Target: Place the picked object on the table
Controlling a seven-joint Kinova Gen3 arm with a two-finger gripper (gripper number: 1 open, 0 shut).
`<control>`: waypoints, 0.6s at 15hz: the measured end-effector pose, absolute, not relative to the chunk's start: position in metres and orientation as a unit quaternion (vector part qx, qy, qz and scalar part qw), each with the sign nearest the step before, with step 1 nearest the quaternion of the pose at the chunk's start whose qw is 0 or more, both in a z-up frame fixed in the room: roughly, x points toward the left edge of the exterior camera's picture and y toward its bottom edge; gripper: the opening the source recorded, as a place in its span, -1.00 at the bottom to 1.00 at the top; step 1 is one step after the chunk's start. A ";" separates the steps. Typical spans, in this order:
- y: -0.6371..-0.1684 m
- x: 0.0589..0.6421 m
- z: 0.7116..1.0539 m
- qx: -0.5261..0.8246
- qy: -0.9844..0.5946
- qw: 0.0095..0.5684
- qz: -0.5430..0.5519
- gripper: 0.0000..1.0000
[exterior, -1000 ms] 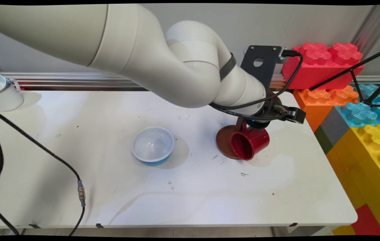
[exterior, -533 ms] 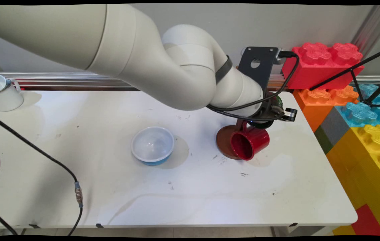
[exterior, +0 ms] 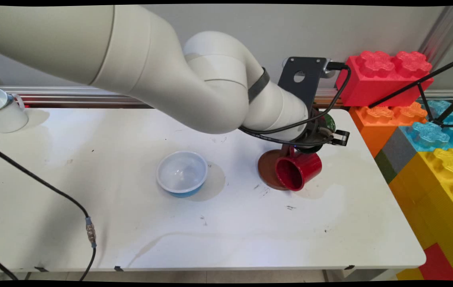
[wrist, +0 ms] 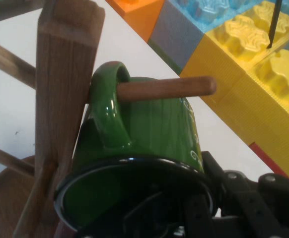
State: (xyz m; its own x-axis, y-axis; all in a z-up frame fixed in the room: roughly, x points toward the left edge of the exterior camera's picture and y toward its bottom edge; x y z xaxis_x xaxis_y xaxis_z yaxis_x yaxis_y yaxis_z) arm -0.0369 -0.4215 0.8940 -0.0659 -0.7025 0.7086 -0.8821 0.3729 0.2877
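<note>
main view: no readable writing. gripper (exterior: 332, 135) sits low over the right end of the white table (exterior: 91, 223), right at a wooden mug tree (exterior: 267, 167). only the tree's round brown base shows; its post is hidden behind the wrist and a red mug (exterior: 299, 171) that hangs tilted with its mouth towards the camera. green mug (exterior: 327, 121) is just a sliver at the gripper, mostly hidden by wrist and cables. away from the arm: a blue-and-white bowl (exterior: 182, 173) mid table, a white mug (exterior: 1, 109) at the far left edge, a loose black cable (exterior: 43, 183) across the left side, big toy blocks (exterior: 386, 75) stacked off the right end. hand view: green mug (wrist: 149, 134) fills the frame, its handle hooked over a wooden peg (wrist: 169, 88) that sticks out of the post (wrist: 65, 84). small white lettering on the mug's right flank, too small and cut off to read. gripper (wrist: 219, 193) linkage is hard against the mug's rim at bottom right; mug interior is dark. can't tell whether the gripper is clamped on the rim or open. red mug is not in this view; yellow block (wrist: 244, 84) behind.
</note>
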 end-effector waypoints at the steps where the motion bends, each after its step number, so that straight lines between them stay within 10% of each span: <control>1: -0.421 -0.036 0.894 0.548 -0.722 0.407 0.110 -1.00; 9: -0.411 -0.028 0.902 0.537 -0.725 0.419 0.105 -1.00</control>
State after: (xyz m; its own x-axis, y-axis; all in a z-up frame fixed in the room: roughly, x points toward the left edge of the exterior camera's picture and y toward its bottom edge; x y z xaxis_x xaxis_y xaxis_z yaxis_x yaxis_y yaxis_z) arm -0.0276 -0.4113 0.9023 -0.0739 -0.6908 0.7193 -0.8658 0.4024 0.2975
